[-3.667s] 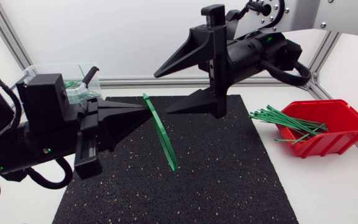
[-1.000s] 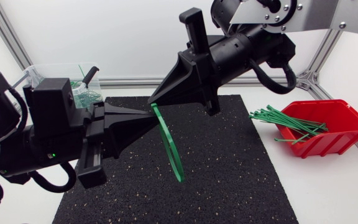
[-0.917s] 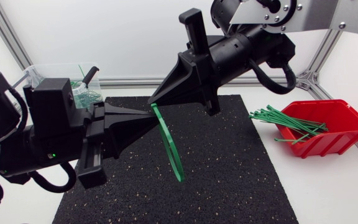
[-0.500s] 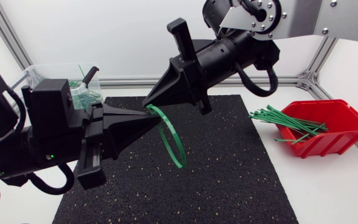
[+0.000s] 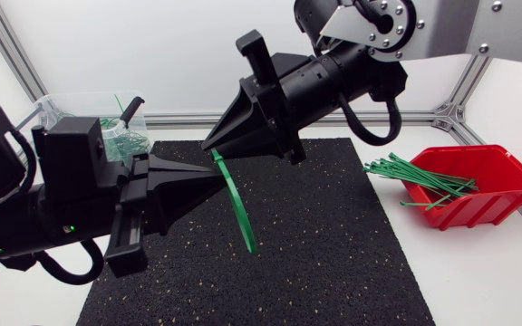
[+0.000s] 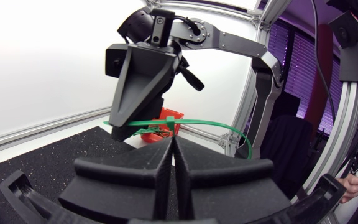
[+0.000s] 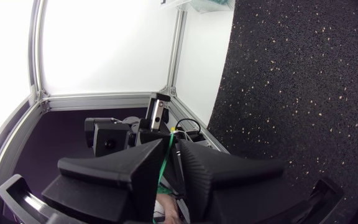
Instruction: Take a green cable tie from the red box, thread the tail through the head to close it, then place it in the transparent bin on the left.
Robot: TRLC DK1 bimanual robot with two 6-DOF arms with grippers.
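Both claws met over the black mat [image 5: 333,244]. The left claw [image 5: 208,172] was clamped shut on the green cable tie [image 5: 236,204], fingers pressed flat together. The right claw [image 5: 208,145], reaching in from 1 o'clock, pinched the same tie just beside it (tips nearly touching). The strap curved off toward 5 o'clock above the mat. The red box [image 5: 478,210] sat at 3 o'clock on the bench [image 5: 478,272], loose ties [image 5: 406,172] poking over its rim. The transparent bin [image 5: 57,104] waited at 10 o'clock.

Rough speckled mat [image 5: 352,254], glossy plastic box [image 5: 489,205], smooth cable tie [image 5: 236,204].
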